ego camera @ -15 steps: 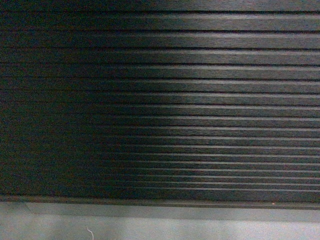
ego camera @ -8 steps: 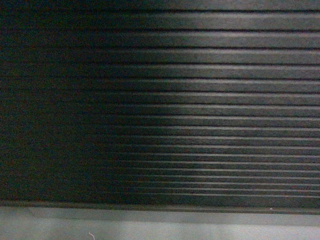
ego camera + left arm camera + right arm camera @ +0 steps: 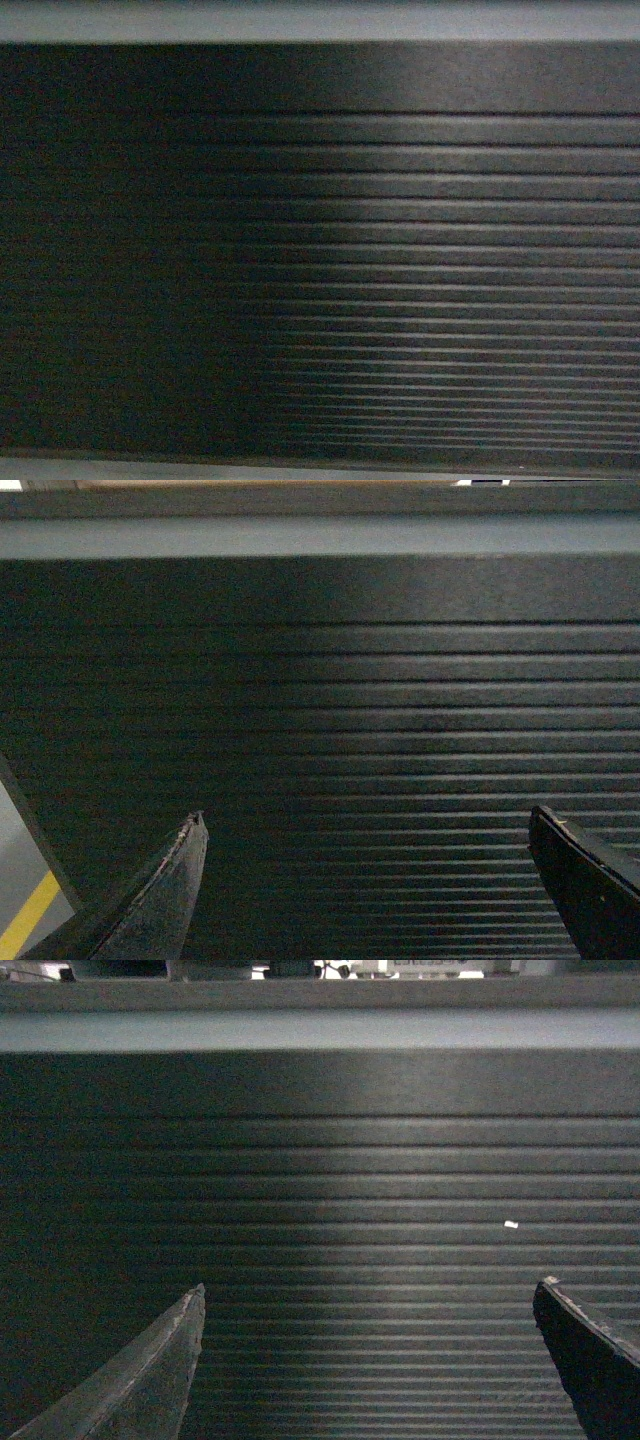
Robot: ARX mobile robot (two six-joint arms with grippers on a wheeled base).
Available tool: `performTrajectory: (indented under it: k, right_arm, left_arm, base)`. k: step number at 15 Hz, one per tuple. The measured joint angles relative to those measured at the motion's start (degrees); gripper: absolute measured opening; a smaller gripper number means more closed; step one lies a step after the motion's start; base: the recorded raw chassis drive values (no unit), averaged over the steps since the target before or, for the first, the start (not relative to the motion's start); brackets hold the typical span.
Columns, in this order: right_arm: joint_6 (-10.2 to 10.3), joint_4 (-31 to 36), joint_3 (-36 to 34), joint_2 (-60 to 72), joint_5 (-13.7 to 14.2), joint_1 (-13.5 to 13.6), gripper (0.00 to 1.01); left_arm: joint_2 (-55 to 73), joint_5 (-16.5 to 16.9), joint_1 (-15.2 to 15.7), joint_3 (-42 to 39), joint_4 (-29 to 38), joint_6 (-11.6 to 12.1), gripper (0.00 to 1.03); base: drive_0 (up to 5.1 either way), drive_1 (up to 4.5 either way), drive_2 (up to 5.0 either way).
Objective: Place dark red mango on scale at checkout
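The checkout's dark ribbed front [image 3: 400,260] fills the head view, with a grey strip of its top edge [image 3: 320,20] above. The same slatted front [image 3: 350,730] faces the left wrist camera, and my left gripper [image 3: 368,818] is open, nothing between its fingers. In the right wrist view the slats [image 3: 350,1220] stand close ahead and my right gripper [image 3: 370,1288] is open and empty too. The dark red mango and the scale are out of view. Neither gripper shows in the head view.
A grey plinth strip [image 3: 320,470] runs along the bottom of the head view. At the left wrist view's lower left, grey floor with a yellow line [image 3: 28,916] shows past the counter's corner. Blurred items [image 3: 420,966] stand above the counter top.
The head view has risen: the counter's slats slid down the frame, its grey top edge has come into sight, and the plinth strip at the bottom has shrunk.
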Motion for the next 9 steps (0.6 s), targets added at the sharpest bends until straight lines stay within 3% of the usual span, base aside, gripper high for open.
performTrajectory:
  k: [9]
  right_arm:
    - [-0.02,0.0,0.0,0.0,-0.07,0.0,0.98]
  left_arm:
    - [0.0,0.0,0.0,0.0,0.0,-0.02,0.98]
  base:
    - [0.0,0.0,0.0]
